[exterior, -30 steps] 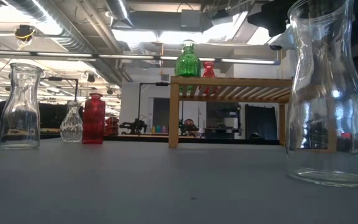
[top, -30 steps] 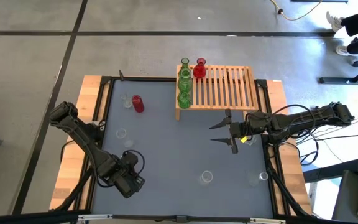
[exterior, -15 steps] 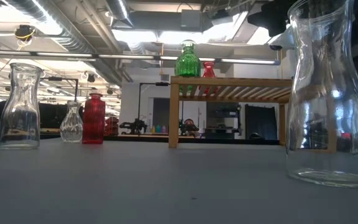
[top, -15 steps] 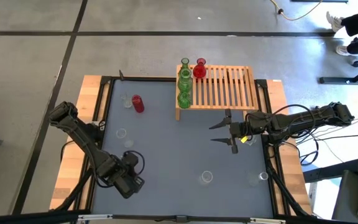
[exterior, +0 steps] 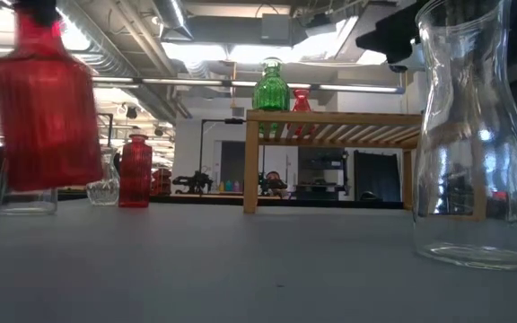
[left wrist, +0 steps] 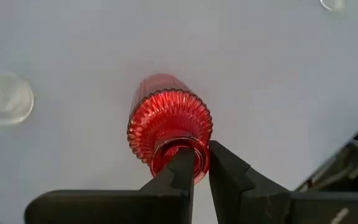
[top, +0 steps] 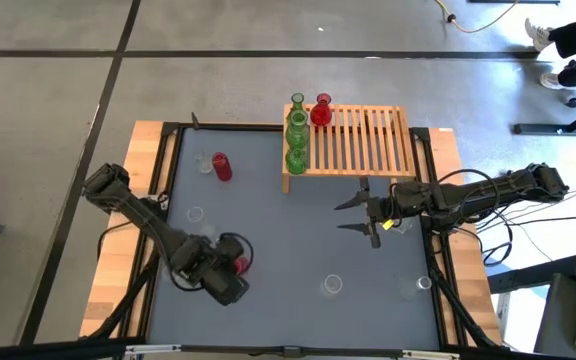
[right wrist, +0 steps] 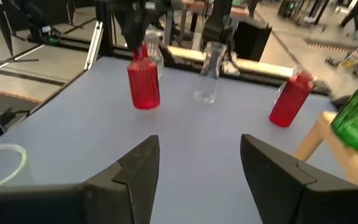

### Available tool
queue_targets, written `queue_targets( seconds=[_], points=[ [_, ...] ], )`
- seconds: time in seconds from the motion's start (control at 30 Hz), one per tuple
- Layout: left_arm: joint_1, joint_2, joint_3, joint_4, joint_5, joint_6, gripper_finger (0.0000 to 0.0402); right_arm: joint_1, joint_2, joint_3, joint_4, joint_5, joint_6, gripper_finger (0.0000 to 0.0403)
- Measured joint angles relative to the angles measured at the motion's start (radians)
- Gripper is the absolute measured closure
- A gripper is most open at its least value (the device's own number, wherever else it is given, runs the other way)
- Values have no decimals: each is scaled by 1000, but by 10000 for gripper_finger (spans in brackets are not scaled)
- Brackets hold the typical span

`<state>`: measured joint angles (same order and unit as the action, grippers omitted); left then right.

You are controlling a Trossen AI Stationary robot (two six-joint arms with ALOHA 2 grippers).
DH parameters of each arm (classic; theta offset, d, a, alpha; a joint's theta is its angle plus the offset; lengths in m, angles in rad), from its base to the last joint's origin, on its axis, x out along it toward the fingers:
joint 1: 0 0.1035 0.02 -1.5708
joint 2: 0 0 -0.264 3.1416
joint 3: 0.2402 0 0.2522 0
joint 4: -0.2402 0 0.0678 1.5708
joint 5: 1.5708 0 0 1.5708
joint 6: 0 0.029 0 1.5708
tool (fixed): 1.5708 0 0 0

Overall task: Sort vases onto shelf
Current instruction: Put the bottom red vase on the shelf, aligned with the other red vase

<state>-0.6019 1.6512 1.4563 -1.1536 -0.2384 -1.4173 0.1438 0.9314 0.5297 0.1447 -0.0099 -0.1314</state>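
Held item: a red ribbed vase (left wrist: 169, 124), squat and translucent with a narrow neck, gripped at the neck by the left pincer (left wrist: 201, 167), whose fingers are closed on it. In the low view its base shows above the desk (top: 298, 230) surface, though motion blur hides detail there and its top is cut off by the frame edge. It sits well out from the shelf (top: 363, 140), toward the desk's front-left area.

The shelf is a light-wood slatted rack. On its left end stand green vases (top: 296, 135) in a row and a small red vase (top: 321, 110); how many green ones cannot be counted, as they overlap.

A second red vase (top: 222, 167) stands on the desk to the left of the shelf, with a clear vase (top: 204, 163) just beside it.

The right pincer (top: 371, 213) hangs just in front of the shelf, fingers spread, holding nothing.
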Motion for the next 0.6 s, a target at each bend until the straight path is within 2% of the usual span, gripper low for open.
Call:
queue_targets(
  seconds=[0.17, 0.3, 0.6],
  points=[
    [106, -1, 21, 81, -5, 219, 379, 0, 50, 0, -21, 0, 24, 194],
    [185, -1, 24, 151, 46, 366, 378, 0, 93, 0, -22, 0, 46, 194],
    [324, -3, 26, 231, 106, 570, 378, 0, 171, 0, -14, -1, 99, 194]
  ],
)
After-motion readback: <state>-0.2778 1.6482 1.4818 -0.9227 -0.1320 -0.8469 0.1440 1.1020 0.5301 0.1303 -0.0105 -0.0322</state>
